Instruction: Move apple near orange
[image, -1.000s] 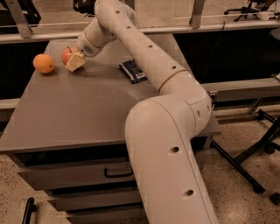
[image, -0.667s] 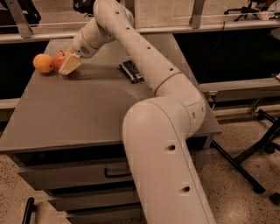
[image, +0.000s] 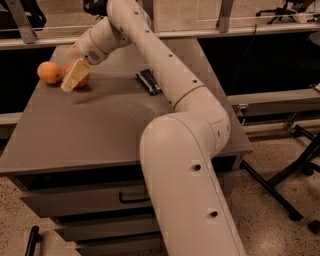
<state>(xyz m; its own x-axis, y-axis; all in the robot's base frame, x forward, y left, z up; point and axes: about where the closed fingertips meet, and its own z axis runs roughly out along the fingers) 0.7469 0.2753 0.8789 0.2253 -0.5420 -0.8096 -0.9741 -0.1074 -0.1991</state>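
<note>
Your hand (image: 73, 80) is at the far left part of the table (image: 100, 135), with the arm reaching over the top from the near right. It is open at the apple (image: 83, 79): the pale near finger (image: 72, 77) lies slanted across the front of the fruit, so you see red skin only above and to the right of it. The other finger shows faintly beyond the apple. The apple rests on the table. The orange (image: 49, 72) sits just to the left of the apple, very close; whether the two touch is not clear. A small black object (image: 150, 81) lies flat on the table, well to the right of both fruits and beside the arm.
</note>
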